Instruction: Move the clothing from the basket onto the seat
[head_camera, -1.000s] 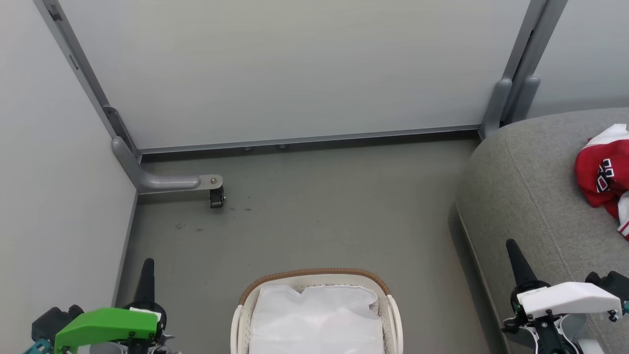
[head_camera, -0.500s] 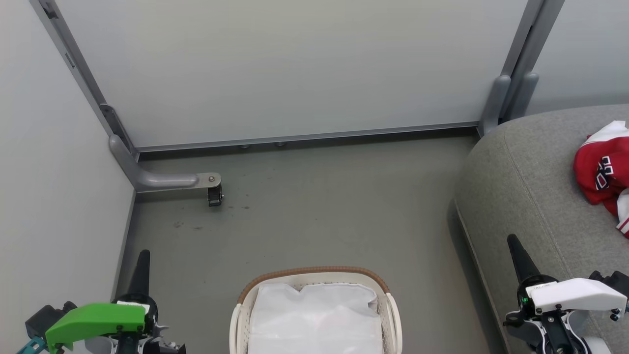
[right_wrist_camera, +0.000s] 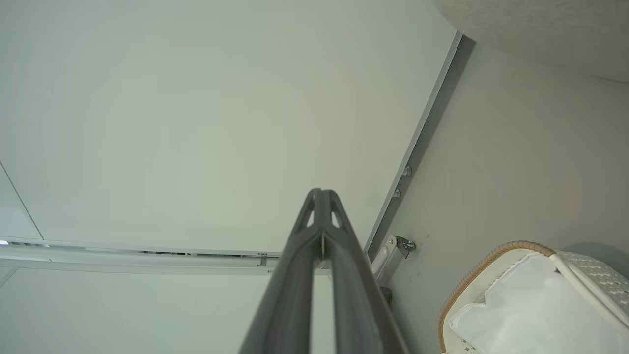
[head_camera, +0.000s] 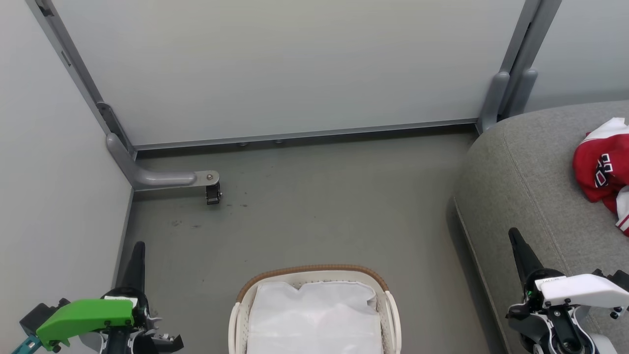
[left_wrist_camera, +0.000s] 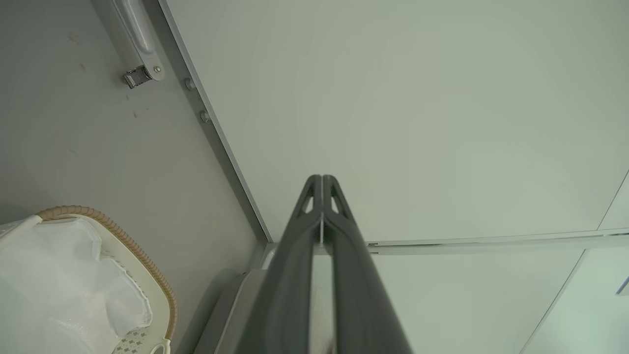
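Pale partition panels [head_camera: 295, 64] fill the upper frame above the grey floor [head_camera: 319, 206], and the grey seat [head_camera: 530, 172] takes the right edge. The basket [head_camera: 309, 269] sits at bottom centre, while the clothing [head_camera: 597, 167] lies on the seat at far right. The left hand [head_camera: 138, 248], lower left, and the right hand [head_camera: 514, 233], lower right, both have fingers pressed together.

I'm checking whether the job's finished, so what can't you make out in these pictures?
Head view: the clothing on the seat runs off the right edge; how much lies there is unknown.
Head view: the basket is cut by the bottom edge; its near part is unseen.
Every view: the white liner covers the basket's inside; anything beneath it is hidden.
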Robot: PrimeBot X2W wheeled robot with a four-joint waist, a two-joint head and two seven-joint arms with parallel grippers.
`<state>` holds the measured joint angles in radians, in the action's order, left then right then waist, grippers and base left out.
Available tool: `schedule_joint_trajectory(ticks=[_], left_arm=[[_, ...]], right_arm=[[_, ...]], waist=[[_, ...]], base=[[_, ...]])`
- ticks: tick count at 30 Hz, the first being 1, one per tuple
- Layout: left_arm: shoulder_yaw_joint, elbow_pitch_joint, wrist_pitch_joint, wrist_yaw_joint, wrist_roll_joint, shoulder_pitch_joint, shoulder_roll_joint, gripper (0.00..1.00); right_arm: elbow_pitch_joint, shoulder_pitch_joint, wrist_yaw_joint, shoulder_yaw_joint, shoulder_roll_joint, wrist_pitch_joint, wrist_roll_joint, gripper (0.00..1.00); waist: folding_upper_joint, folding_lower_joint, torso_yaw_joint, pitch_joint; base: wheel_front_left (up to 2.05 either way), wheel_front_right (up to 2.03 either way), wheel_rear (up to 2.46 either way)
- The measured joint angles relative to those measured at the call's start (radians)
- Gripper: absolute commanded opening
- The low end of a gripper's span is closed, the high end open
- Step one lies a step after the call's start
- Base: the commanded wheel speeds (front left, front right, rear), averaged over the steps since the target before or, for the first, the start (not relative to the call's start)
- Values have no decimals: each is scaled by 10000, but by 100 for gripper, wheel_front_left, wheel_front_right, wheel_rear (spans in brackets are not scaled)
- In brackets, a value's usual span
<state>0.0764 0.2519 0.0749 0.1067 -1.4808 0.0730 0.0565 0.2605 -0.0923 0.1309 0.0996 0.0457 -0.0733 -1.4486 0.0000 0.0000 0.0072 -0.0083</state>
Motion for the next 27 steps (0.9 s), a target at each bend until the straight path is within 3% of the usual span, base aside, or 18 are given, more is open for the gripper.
schedule_joint_trajectory(ticks=[27], left_arm=[[399,-54,397,222,-1294,312,-61,0]], right_arm=[[-140,-115,-2,144,13,-410,-1628,0]], waist=[[0,0,-73,115]], base=[[0,0,0]])
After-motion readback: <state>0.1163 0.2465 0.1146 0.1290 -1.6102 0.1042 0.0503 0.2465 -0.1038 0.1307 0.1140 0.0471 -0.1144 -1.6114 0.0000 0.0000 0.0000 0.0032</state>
